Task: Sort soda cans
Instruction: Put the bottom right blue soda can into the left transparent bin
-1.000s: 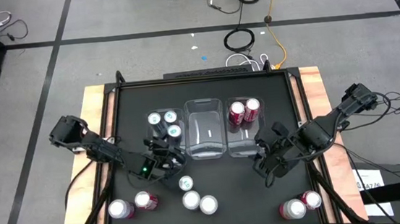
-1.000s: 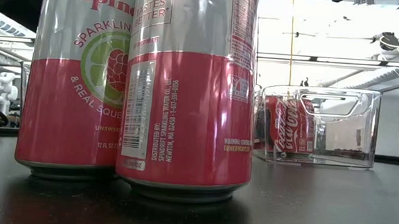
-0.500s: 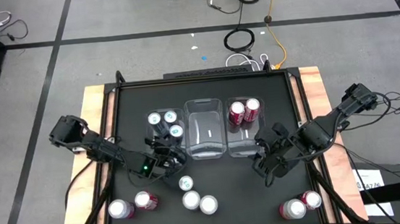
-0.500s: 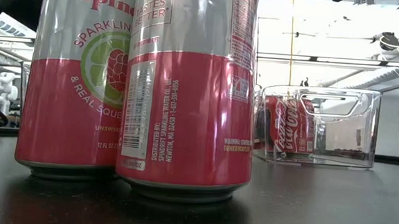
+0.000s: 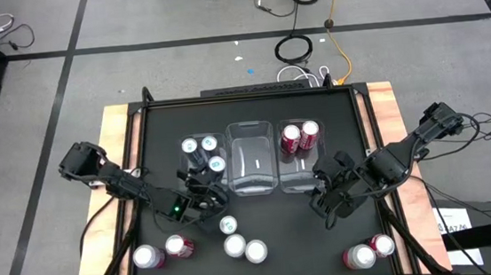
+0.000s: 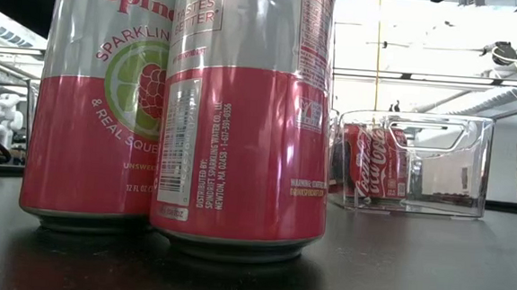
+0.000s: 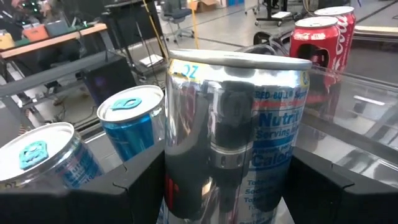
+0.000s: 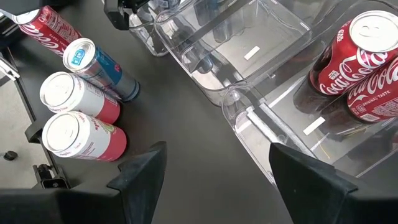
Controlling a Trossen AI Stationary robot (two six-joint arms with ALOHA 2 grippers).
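The left end effector [image 7: 227,186] is clamped on a silver-and-blue can [image 7: 236,130], one dark finger on each side of its body; in the high view this end effector [image 5: 204,187] sits at the near edge of the left clear bin [image 5: 201,156]. Just beyond the gripped can, inside that bin, stand two more blue cans [image 7: 132,124] with teal tabs, and farther off, past the middle bin [image 5: 252,157], two dark red cans [image 7: 317,43] stand in the right bin [image 5: 300,155].

The right end effector [image 8: 214,168] hangs with its fingers spread apart and nothing between them, above the dark surface [image 8: 186,155] just in front of the right bin. Just beyond it are the bin walls; the two dark red cans [image 8: 364,59] stand together inside. Off to one side of it on the bare surface are two pink-and-white cans [image 8: 78,121] and one blue can [image 8: 99,65], close together.

In the high view, two more cans [image 5: 162,252] stand near the left front corner and two pink ones [image 5: 369,251] near the right front corner; the low view shows the pink-and-white pair [image 6: 188,114] between them close up.
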